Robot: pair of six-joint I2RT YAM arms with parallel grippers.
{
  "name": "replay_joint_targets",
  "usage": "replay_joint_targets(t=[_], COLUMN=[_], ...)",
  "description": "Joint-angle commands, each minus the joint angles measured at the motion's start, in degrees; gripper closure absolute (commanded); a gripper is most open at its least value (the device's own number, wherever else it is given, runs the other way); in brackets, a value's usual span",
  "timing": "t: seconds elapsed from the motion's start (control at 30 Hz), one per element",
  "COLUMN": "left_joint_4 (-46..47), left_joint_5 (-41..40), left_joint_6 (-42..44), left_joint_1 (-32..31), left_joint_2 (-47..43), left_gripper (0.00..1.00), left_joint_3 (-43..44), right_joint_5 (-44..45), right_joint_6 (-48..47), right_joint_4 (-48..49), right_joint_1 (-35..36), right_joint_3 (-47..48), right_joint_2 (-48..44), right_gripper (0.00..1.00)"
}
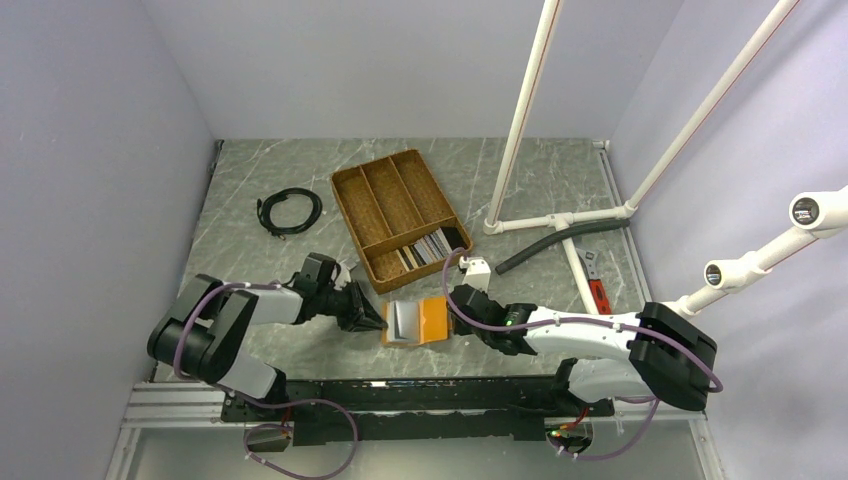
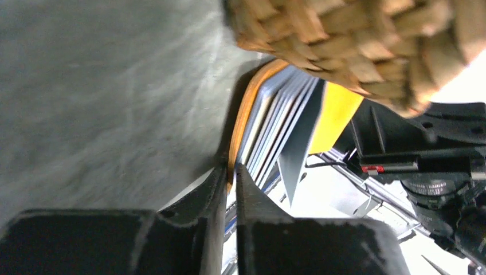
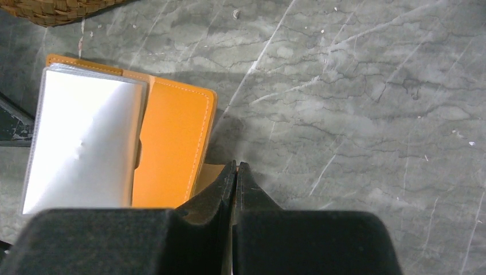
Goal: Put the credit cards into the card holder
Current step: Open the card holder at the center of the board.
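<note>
- The card holder [image 1: 438, 321] is lying open on the table [image 1: 240, 262], just in front of the wicker tray [image 1: 385, 205].
- The left gripper [image 2: 231, 169] is pinching the holder's orange edge, its fingers almost touching.
- The right gripper [image 3: 235, 167] is squeezing tight shut on the holder's thin tan strap, its tips sitting beside the holder's flap.
- The credit cards [image 1: 425, 248] are standing in the tray's near part.
</note>
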Motion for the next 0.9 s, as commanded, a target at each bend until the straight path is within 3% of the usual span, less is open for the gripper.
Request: replay_joint_targets(t=[0.0, 0.17, 0.3, 0.47, 0.6, 0.7, 0.87], left_joint_4=[9.52, 2.52, 0.29, -3.01, -6.56, -10.35, -19.6], left_joint_5=[1.42, -3.24, -4.89, -6.93, -8.77, -10.76, -15.88], left_joint_6=[-3.52, 0.04, 0.84, 2.2, 3.99, 4.91, 5.6], left_joint_1=[-1.72, -3.62, -5.63, -9.33, -10.77, -10.79, -10.78], left_joint_2=[-3.69, -11.57, -14.62, -13.63, -10.86, -10.99, -13.88], left_gripper=[0.9, 0.94, 0.97, 1.0, 1.0, 1.0, 1.0], left_joint_3=[-0.24, 2.26, 4.48, 8.16, 10.64, 11.09, 11.64], right_joint_5=[-1.5, -2.15, -0.36, 1.28, -5.79, -16.46, -26.52], right_joint_6=[-1.36, -2.62, -2.75, -5.08, -8.76, -9.65, -8.05], right_joint_4=[2.41, -0.49, -9.54, -19.16, -12.47, -2.95, 5.31], right_joint_1=[-0.06, -0.24, -0.57, -0.59, -0.93, -4.87, -10.86], right_joint_3=[-0.24, 1.13, 6.32, 12.69, 11.99, 9.03, 5.74], right_joint_2=[-1.11, -0.51, 1.33, 0.88, -3.95, -4.59, -1.56], right_gripper=[1.0, 0.98, 0.69, 0.43, 0.23, 0.22, 0.36])
